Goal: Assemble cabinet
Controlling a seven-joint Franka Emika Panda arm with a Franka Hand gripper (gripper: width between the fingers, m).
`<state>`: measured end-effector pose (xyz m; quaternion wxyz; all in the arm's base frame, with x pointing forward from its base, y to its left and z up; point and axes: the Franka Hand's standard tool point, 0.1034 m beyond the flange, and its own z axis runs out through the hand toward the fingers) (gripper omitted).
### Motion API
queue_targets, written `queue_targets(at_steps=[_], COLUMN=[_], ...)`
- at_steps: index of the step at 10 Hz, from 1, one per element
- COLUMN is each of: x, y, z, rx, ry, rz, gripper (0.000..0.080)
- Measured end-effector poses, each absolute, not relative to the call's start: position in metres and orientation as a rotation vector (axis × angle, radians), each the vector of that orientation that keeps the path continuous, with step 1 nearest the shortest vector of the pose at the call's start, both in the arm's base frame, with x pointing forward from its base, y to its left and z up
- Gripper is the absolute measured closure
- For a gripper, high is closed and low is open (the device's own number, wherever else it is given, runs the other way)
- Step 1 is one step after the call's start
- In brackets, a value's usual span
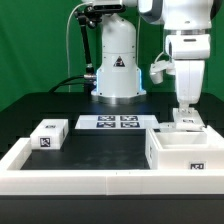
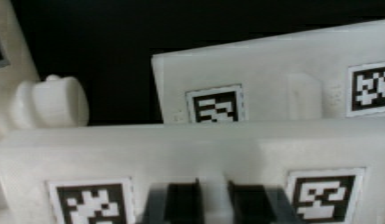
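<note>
The cabinet body (image 1: 185, 152) is a large open white box at the exterior view's right, with a tag on its front. My gripper (image 1: 187, 108) stands straight down just behind it, on a small white tagged block (image 1: 187, 123). In the wrist view my gripper (image 2: 215, 203) shows two dark fingers (image 2: 185, 203) close together, with a narrow white strip of the two-tag block (image 2: 118, 165) between them. Behind it a second white tagged part (image 2: 278, 85) shows at the view's upper right. Another small white tagged block (image 1: 48, 134) lies at the exterior view's left.
The marker board (image 1: 117, 122) lies flat in front of the robot's base (image 1: 117, 70). A long white rail (image 1: 70, 182) runs along the table's front and up its left side. A round white knob (image 2: 47, 100) shows in the wrist view.
</note>
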<state>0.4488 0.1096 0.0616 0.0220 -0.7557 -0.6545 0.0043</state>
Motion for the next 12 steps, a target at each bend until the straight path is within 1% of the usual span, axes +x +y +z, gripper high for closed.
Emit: queue_targets(at_steps=[3,8,10,12], x=[0.458,0.461,0.464,0.472], y=[0.112,0.113,0.107,0.104], z=[0.062,0.06,0.056,0.058], rx=[-2.343,-2.343,-2.279,-2.242], ry=[-2.025,-2.022,-2.106,-2.153], rz=[0.003,-0.002,-0.051,-0.064], gripper=[0.0729,0.0729,0.0729,0.0729])
